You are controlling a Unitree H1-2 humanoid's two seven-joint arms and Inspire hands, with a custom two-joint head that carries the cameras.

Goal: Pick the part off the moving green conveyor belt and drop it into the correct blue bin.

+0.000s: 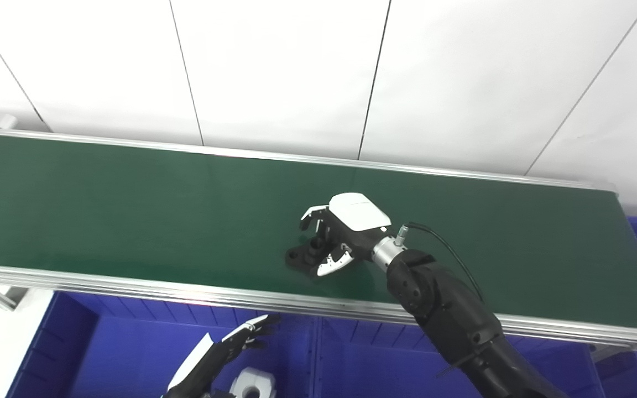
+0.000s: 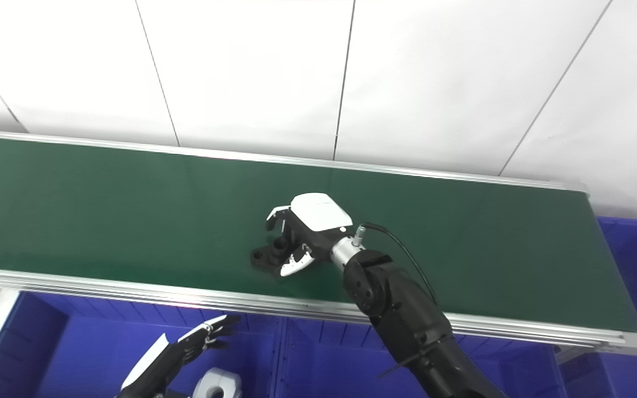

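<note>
Part: black, on the green belt, centre of frame, still flat on it. Right hand: curled over the part, fingers either side — whether they grip yet, I cannot tell. Left hand: lower left, fingers apart, holding nothing, over a blue bin. White piece already in that bin.
Progress: grasp under way; lift and drop remain.
Obscured: part's shape largely hidden by the hand; bins cut off at the bottom edge — correct bin not evident.
</note>
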